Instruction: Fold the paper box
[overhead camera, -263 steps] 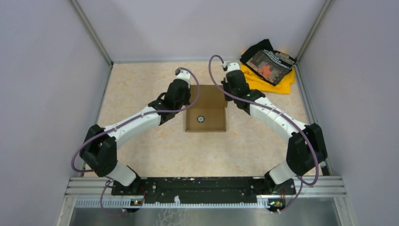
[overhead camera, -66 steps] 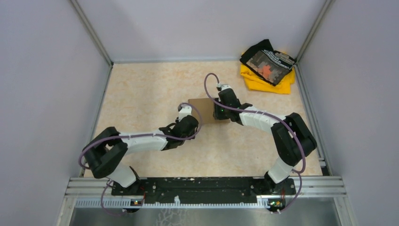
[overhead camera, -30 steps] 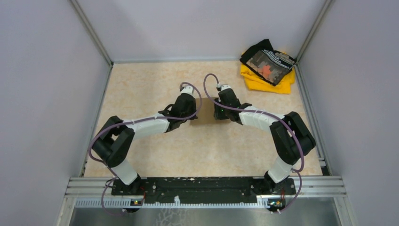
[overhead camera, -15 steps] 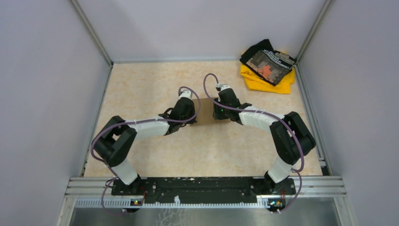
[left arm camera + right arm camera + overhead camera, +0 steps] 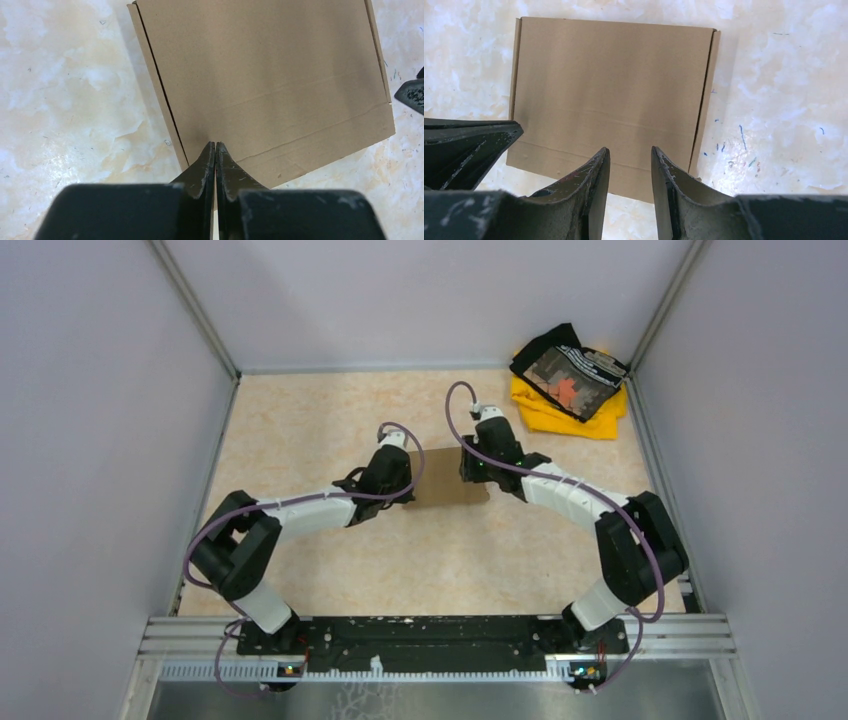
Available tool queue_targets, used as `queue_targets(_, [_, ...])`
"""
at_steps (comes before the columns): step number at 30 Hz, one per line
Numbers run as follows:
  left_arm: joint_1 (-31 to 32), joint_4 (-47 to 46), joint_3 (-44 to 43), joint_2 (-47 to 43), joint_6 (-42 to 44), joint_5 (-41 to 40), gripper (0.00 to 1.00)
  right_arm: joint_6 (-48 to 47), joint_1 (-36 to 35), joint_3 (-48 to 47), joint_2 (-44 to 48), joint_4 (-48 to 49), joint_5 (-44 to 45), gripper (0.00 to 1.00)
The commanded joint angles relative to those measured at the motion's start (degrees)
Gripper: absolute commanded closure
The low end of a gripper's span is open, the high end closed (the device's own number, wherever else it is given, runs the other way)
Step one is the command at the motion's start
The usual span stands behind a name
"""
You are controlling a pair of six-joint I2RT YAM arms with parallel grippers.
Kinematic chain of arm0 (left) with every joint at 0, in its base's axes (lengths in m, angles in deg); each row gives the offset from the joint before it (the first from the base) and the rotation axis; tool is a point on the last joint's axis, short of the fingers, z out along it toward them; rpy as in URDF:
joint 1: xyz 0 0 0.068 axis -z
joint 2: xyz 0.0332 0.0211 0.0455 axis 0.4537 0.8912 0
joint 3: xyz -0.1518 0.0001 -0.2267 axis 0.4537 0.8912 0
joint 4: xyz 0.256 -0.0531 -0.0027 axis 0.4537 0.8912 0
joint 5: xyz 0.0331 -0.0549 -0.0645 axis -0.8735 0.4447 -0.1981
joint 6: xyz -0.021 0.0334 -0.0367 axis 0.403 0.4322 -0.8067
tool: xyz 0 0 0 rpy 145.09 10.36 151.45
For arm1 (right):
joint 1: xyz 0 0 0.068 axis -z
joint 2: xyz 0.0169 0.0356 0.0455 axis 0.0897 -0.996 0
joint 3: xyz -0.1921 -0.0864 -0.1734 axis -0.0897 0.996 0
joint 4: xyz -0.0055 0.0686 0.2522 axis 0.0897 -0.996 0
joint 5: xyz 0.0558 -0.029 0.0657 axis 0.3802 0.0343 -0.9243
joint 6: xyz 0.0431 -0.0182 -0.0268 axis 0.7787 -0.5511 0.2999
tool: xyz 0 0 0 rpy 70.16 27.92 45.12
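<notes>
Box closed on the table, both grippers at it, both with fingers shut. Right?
Not quite. Only the left gripper is shut; the right wrist view shows the right gripper with its fingers apart, holding nothing. The paper box is closed, both grippers at it.

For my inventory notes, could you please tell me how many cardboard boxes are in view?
1: the plain brown corrugated-cardboard box lies closed in the middle of the pale marbled table. The yellow and black cloth pile in its far right corner could hide another.
</notes>
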Motion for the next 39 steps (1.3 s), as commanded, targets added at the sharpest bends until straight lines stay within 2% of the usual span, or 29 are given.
queue_targets(1, [0.1,0.4,-1.5,-2.0,1.0,-0.2,0.92,-1.0,1.6,-0.6,1.8,1.0,0.5,0.64])
queue_targets(5, [0.1,0.2,-1.3,-1.8,1.4,-0.1,0.84,-0.7,2.4,1.1,-0.9,2.7,-0.7,0.64])
queue_targets(17, [0.1,-0.5,0.5,-1.8,1.1,0.4,0.83,0.4,2.4,2.7,-6.2,5.3,-3.0,0.65])
queue_targets(21, [0.0,0.6,0.1,-4.3,1.4,1.2,0.82,1.2,2.4,3.0,-2.6,3.2,-1.7,0.65])
queue_targets(25, [-0.1,3.7,-2.5,-8.6,2.3,1.2,0.73,0.2,2.4,0.3,5.2,-1.8,0.0,0.64])
queue_targets(27, [-0.2,4.7,-4.0,-10.6,3.0,1.9,0.67,-1.4,2.4,-1.1,9.2,-4.7,1.2,0.57])
queue_targets(28, [-0.3,6.4,-4.7,-11.3,3.3,2.5,0.64,-2.0,2.4,-1.6,11.1,-6.1,1.3,0.39])
queue_targets(29, [-0.4,7.8,-5.7,-12.3,3.3,3.6,0.61,-2.8,2.4,-2.0,12.9,-8.0,1.2,0.14])
queue_targets(30, [-0.5,9.2,-6.5,-12.9,3.7,4.8,0.59,-3.5,2.4,-2.4,14.7,-10.3,1.1,0.03])
queue_targets(32, [-0.5,12.3,-8.4,-13.7,4.3,6.4,0.52,-4.0,2.4,-2.9,18.0,-15.1,0.6,0.01])
queue_targets(34, [-0.5,16.5,-10.6,-14.5,5.4,8.0,0.51,-3.2,2.4,-2.7,21.8,-19.5,-0.8,0.01])
queue_targets(37, [-0.6,21.9,-11.7,-16.4,7.0,7.5,0.48,1.2,2.4,-0.5,28.6,-21.1,-2.6,0.01])
queue_targets(39, [-0.5,23.5,-10.6,-18.5,8.4,8.0,0.41,4.2,2.4,2.0,32.5,-20.0,-5.4,0.01])
